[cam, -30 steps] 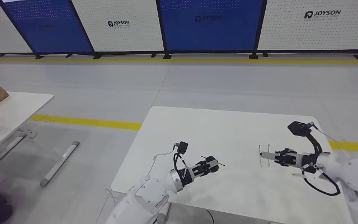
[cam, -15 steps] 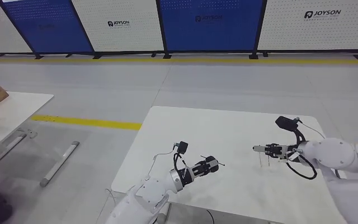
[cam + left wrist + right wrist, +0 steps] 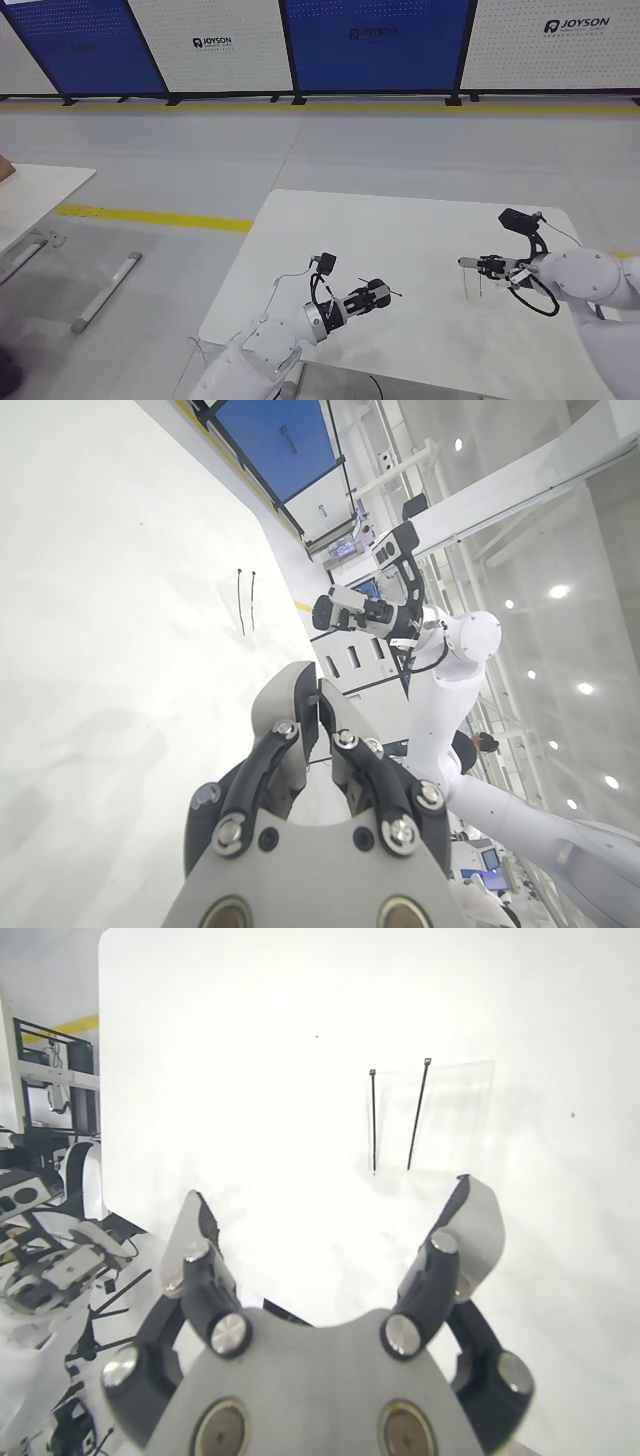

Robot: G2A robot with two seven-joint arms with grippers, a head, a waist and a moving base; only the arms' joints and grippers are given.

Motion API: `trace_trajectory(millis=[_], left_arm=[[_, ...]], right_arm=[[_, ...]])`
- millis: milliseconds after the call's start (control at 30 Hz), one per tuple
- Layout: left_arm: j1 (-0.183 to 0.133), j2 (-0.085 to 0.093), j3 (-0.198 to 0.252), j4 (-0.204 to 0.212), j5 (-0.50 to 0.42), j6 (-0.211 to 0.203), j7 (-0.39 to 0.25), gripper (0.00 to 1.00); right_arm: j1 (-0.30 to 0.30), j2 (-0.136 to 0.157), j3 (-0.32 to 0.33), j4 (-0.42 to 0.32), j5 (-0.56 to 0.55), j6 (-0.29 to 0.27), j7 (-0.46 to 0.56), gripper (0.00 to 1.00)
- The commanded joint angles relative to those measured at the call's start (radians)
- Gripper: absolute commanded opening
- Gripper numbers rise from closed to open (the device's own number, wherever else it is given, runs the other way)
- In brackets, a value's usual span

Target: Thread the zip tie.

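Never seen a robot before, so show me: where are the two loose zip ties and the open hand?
One zip tie (image 3: 373, 1123): right wrist view, middle of its strap.
Other zip tie (image 3: 418, 1115): right wrist view, middle of its strap.
Right hand (image 3: 331, 1187): right wrist view, midway between its open fingertips.

Floor: grey concrete floor (image 3: 200, 160) crossed by yellow lines (image 3: 150, 217). Back boundary: alternating blue panels (image 3: 375, 45) and white perforated panels (image 3: 210, 40) in black frames. Furniture and light: one white work table (image 3: 400, 230) with rounded corners, a second white table (image 3: 35, 195) well apart at the left, and round ceiling lamps (image 3: 558, 591) among white roof beams (image 3: 525, 485).
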Motion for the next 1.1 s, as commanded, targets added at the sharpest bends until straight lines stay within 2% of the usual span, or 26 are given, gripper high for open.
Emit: trace_trajectory(millis=[0, 167, 267, 533, 567, 633, 733, 900, 967, 1067], left_arm=[[0.0, 0.0, 0.0, 0.0, 0.0, 0.0, 0.0, 0.0], [0.0, 0.0, 0.0, 0.0, 0.0, 0.0, 0.0, 0.0], [0.0, 0.0, 0.0, 0.0, 0.0, 0.0, 0.0, 0.0], [0.0, 0.0, 0.0, 0.0, 0.0, 0.0, 0.0, 0.0], [0.0, 0.0, 0.0, 0.0, 0.0, 0.0, 0.0, 0.0], [0.0, 0.0, 0.0, 0.0, 0.0, 0.0, 0.0, 0.0], [0.0, 0.0, 0.0, 0.0, 0.0, 0.0, 0.0, 0.0], [0.0, 0.0, 0.0, 0.0, 0.0, 0.0, 0.0, 0.0], [0.0, 0.0, 0.0, 0.0, 0.0, 0.0, 0.0, 0.0], [0.0, 0.0, 0.0, 0.0, 0.0, 0.0, 0.0, 0.0]], right_arm=[[0.043, -0.014, -0.031, 0.057, -0.003, 0.0, 0.011, 1.0], [0.185, -0.061, -0.149, 0.253, 0.021, 0.0, 0.066, 1.0], [0.222, -0.081, -0.188, 0.301, 0.021, 0.0, 0.046, 1.0], [0.219, -0.081, -0.19, 0.297, 0.018, -0.006, 0.039, 1.0], [0.207, -0.08, -0.203, 0.278, -0.017, -0.023, 0.01, 1.0], [0.178, -0.076, -0.213, 0.229, -0.1, 0.0, -0.043, 1.0], [0.135, -0.072, -0.205, 0.164, -0.168, 0.0, -0.058, 1.0], [0.109, -0.057, -0.168, 0.115, -0.186, -0.089, -0.028, 1.0], [0.105, -0.049, -0.157, 0.104, -0.179, -0.161, 0.023, 1.0], [0.105, -0.049, -0.157, 0.104, -0.179, -0.161, 0.023, 1.0]])
